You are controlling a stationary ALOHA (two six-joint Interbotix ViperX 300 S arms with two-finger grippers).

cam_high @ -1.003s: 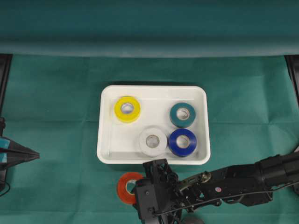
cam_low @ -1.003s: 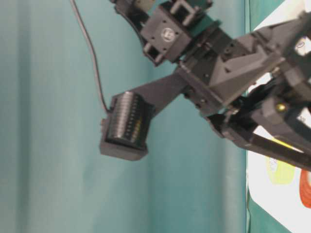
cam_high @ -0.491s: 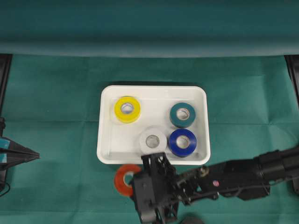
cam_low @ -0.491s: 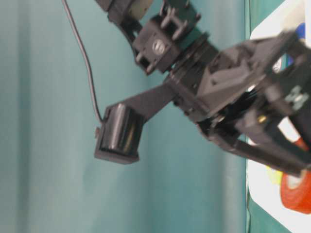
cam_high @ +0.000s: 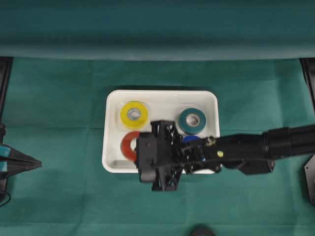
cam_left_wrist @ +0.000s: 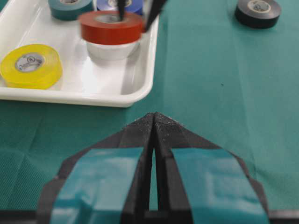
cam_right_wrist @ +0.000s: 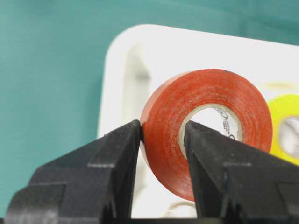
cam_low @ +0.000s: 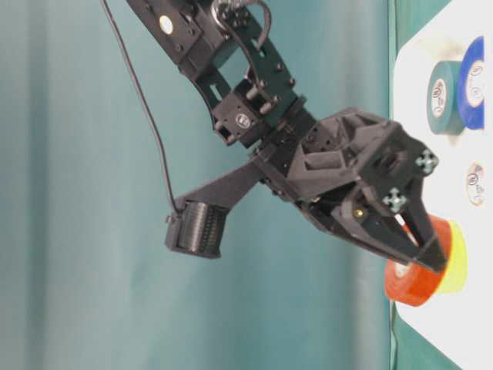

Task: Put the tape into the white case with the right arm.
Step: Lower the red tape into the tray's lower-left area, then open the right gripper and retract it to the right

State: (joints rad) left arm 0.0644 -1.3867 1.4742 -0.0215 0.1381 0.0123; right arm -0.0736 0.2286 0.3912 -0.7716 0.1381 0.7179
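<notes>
One pincer [cam_right_wrist: 161, 140] tilted down; pinches red tape [cam_right_wrist: 205, 128]

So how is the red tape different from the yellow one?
The red tape is pinched in the right gripper and held up above the white case; the yellow tape lies flat inside it, untouched. Red is tilted, yellow level. Both are round rolls with a hole in the middle.

White case [cam_high: 112, 160] sits mid-bench [cam_high: 59, 98]. Inside: one roll [cam_high: 134, 114] back-left, one [cam_high: 192, 120] back-right. Held tape [cam_high: 129, 146] hangs over front-left, between right arm's [cam_high: 246, 152] jaws. Spare roll [cam_left_wrist: 258, 12] lies outside the case.
</notes>
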